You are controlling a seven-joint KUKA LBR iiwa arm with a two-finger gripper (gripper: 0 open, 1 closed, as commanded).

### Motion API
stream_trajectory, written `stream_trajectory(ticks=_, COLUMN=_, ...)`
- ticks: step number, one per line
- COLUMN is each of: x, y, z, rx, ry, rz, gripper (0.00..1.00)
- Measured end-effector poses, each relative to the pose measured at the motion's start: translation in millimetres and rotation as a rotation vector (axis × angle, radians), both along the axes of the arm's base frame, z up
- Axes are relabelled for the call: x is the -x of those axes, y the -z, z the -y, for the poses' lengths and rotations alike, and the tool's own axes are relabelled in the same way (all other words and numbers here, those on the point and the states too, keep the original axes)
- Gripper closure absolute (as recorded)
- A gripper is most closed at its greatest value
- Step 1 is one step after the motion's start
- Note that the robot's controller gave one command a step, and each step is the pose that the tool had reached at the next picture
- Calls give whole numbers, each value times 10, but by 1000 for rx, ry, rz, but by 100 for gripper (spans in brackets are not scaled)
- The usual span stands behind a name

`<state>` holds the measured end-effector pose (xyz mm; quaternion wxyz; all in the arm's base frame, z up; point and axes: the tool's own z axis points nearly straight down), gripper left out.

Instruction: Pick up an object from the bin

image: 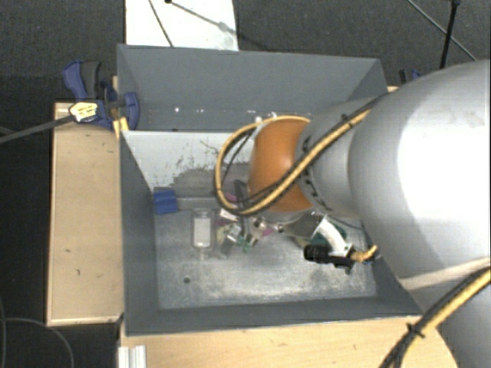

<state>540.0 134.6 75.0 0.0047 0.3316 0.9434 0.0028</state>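
The grey arm (414,175) is nearest, bulking in from the right over the right half of the bin (230,90); on its wrist sits an orange cover (276,167), with a black-and-yellow cable (230,148) looped round it. Beneath the cover the pincer (244,230) is low at the bin's floor, about the middle. Its tip is mixed in with the things there; whether it is open or closed cannot be told, nor whether it grips anything.

On the bare floor towards the front lies a dark speck (186,280), well apart from the rest. Farther in, under the arm on the right, a black piece (326,254) with a yellowish end shows just beside a white bit (331,232); whether these belong to the robot or the bin cannot be told.

Right at the pincer lies a small heap (244,241) of green, white and pinkish bits; this is what the pincer is over. Just left of the heap is a clear bottle (201,230); whether the two touch cannot be told.

Farther back and to the left, a blue block (164,202) sits at the foot of the left wall, near the bottle but apart from it. Behind all, the bin's grey back wall rises.
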Motion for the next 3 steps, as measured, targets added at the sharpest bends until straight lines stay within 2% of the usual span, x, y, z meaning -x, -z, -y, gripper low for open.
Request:
stream_trajectory(ticks=1, x=-252, y=18, z=-156, rx=2, ry=-33, rz=-15, gripper=100)
stream_trajectory(ticks=2, x=-188, y=-1399, z=-222, rx=0, ry=-34, rz=-2, gripper=100)
stream_trajectory(ticks=3, x=65, y=-1384, z=-45, rx=6, ry=-628, rz=-9, gripper=100)
